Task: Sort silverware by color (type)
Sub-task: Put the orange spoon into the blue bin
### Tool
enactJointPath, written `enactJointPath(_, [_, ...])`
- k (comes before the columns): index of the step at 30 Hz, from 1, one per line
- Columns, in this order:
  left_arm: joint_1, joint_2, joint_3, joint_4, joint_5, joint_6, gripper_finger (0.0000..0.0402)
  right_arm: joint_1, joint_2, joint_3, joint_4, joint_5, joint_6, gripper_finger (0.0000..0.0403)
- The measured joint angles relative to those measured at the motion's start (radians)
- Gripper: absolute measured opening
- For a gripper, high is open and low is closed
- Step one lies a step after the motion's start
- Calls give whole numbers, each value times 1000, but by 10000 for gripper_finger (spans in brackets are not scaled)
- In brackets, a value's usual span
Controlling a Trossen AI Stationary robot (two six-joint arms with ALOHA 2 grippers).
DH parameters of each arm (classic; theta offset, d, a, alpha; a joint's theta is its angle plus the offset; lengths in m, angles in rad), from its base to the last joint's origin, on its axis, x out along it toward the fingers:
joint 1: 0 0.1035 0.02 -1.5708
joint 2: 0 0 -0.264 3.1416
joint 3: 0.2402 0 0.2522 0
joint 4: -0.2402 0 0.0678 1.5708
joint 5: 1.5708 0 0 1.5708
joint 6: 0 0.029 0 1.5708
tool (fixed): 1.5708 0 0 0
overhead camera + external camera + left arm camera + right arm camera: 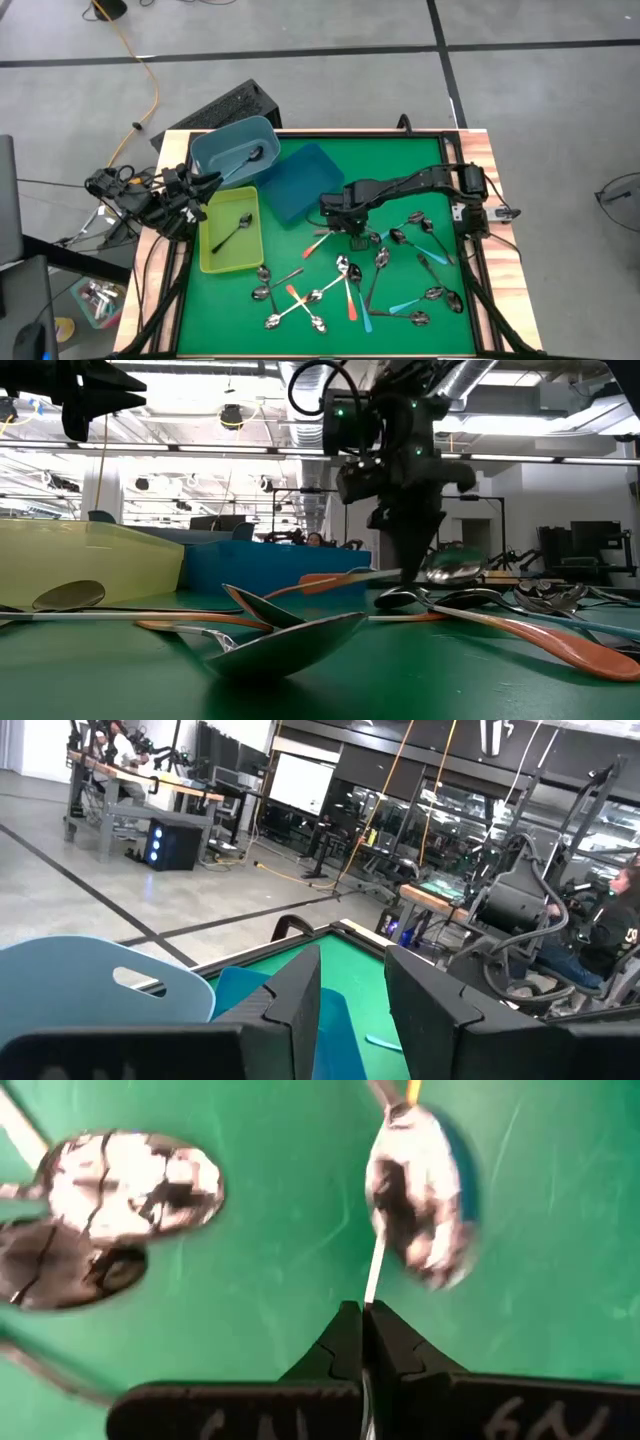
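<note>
Many small spoons [350, 280] lie scattered on the green mat [400, 160], with orange, teal or plain metal handles. My right gripper [362, 1308] points down over the mat's middle [352, 228] and is shut on one orange-handled spoon [420, 1190]. Two more spoon bowls [130, 1180] lie on the mat beside it. My left gripper [350, 1010] waits open at the table's left edge [200, 185], by the bins, with nothing between its fingers. My right gripper pinches the spoon's thin handle [374, 1275] between its two fingertips, coming from above and pointing down. The handle runs out from the fingers to the bowl [420, 1190], which sticks out to one side. The spoon looks lifted a little off the mat, roughly level [450, 567].
Three bins stand at the mat's far left: a light blue one [228, 140] with a spoon in it, a dark blue one [305, 180], and a yellow-green one [215, 255] holding one spoon. Bare mat lies at the far side. A person sits beyond the table [610, 920].
</note>
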Motion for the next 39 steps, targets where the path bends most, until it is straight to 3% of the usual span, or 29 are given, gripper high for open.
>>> enactJointPath(15, [0,0,0,0,0,0,101,-21,-3,102,-360,225,87,12])
enactJointPath(19, [0,0,0,0,0,6,101,-9,-19,101,-356,352,63,11])
enactJointPath(26, [0,0,0,0,1,13,101,-10,-112,103,-105,385,-71,8])
enactJointPath(30, [0,0,0,0,-2,26,101,-49,-160,103,189,382,-169,8])
enactJointPath(34, [0,0,0,-1,-5,31,101,-99,-162,103,521,311,-271,8])
enactJointPath(39, [0,0,0,-1,-5,31,101,-172,-128,80,753,132,-338,8])
